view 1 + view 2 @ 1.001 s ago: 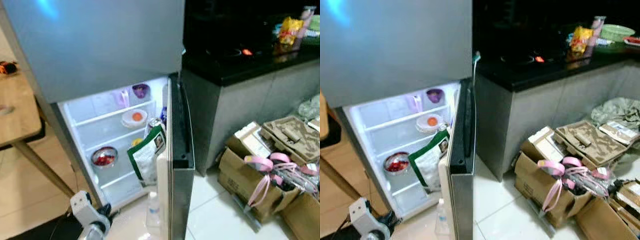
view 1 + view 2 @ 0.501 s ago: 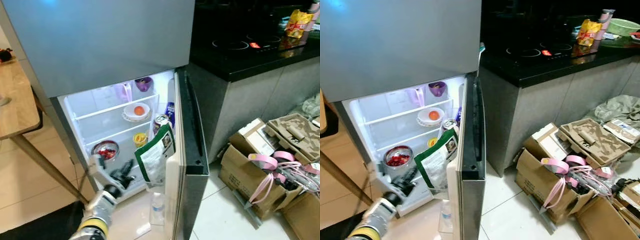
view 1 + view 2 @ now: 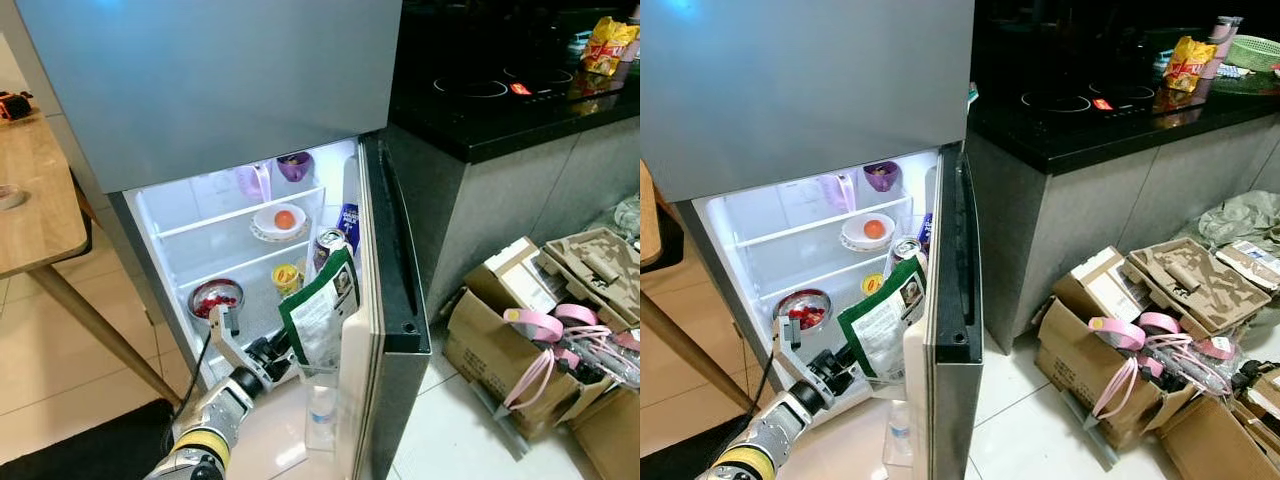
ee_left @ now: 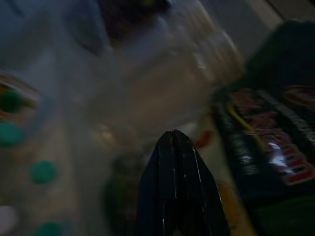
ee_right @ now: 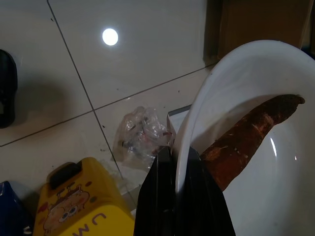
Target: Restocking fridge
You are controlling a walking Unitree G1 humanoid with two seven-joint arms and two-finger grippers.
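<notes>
The right gripper (image 5: 179,162) has its 2 fingers clamped on the rim of a white bowl (image 5: 256,196), a brown root lying lengthwise inside. The left gripper (image 3: 272,352), fingers pressed together and empty, reaches ahead into the open fridge (image 3: 240,255), the nearer arm.

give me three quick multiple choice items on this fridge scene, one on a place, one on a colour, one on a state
1. Where is the left gripper?
A. inside the lower fridge compartment
B. over the black counter
C. among the cardboard boxes

2. What colour is the bowl pinched by the right gripper?
A. red
B. white
C. green

3. How is the lower fridge door?
A. shut
B. removed
C. open

Answers:
1 A, the left arm reaches in beside the green and white bag.
2 B, the right wrist view shows a white rim between the fingers.
3 C, lit shelves are visible.
</notes>
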